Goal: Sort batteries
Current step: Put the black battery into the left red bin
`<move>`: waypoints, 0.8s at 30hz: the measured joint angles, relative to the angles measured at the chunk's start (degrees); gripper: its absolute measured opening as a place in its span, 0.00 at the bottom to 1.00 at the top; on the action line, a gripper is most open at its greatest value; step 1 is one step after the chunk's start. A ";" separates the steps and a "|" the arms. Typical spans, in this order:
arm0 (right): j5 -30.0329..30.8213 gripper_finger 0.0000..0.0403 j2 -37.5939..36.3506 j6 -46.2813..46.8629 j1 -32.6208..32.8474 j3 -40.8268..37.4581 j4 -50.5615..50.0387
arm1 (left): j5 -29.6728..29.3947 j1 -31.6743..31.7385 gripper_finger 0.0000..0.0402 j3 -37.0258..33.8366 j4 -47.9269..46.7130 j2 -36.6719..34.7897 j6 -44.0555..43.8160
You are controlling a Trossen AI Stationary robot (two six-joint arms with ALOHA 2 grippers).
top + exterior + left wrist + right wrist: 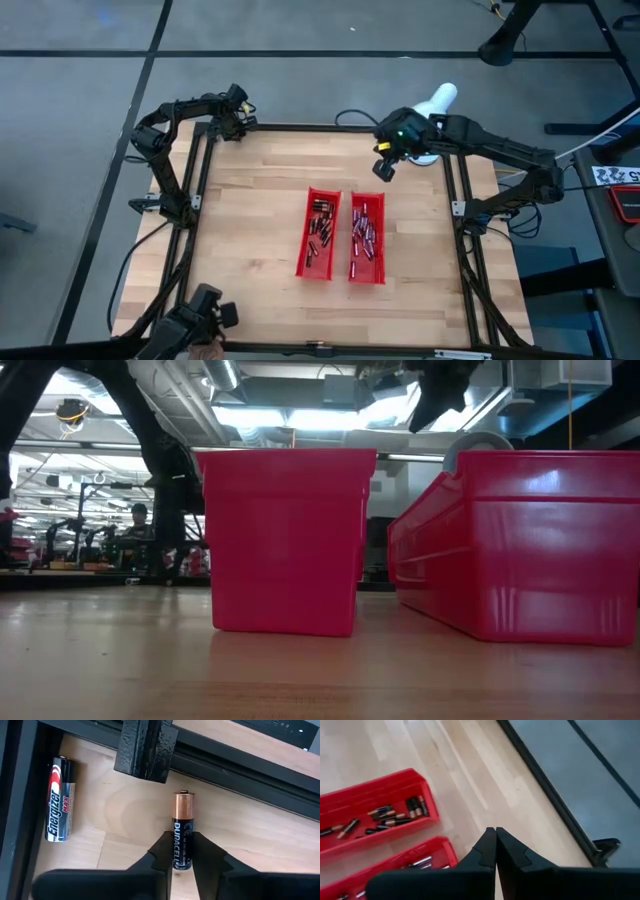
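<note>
At the far left corner of the counter (pixel 260 190), my left jaws (pixel 183 860) stand pinched on a black-and-copper battery (pixel 182 836) lying flat on the wood, its copper end pointing at the black frame rail (pixel 145 745). A second cell, silver and black with red lettering (pixel 59 799), lies loose just beside the rail, apart from the one I hold. My right jaws (pixel 495 851) are pressed together on nothing, hanging above the counter near its far right side, beyond the two red bins. The left red bin (pixel 320 262) holds mostly dark cells; the right red bin (pixel 367 270) holds silvery ones.

By my reading, the step in hand is the pick: the grip looks made, the lift not yet begun. Next I would need to raise the cell clear of the rail without letting it pivot between my pads, carry it across to the middle of the counter, and judge which bin matches it, likely the one with dark cells. The silver cell by the rail waits its turn.
</note>
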 joint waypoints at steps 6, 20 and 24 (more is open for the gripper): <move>-1.86 0.01 0.00 0.04 0.04 -0.45 1.55 | 0.31 -0.54 0.08 -0.47 0.16 -0.12 1.86; -1.84 0.01 0.00 -2.52 0.00 -0.47 2.24 | 6.44 -10.26 0.09 -0.90 2.03 -7.99 10.18; -1.84 0.01 0.00 -3.37 0.00 -0.47 4.81 | 11.89 -17.04 0.11 -0.82 5.15 -13.27 11.67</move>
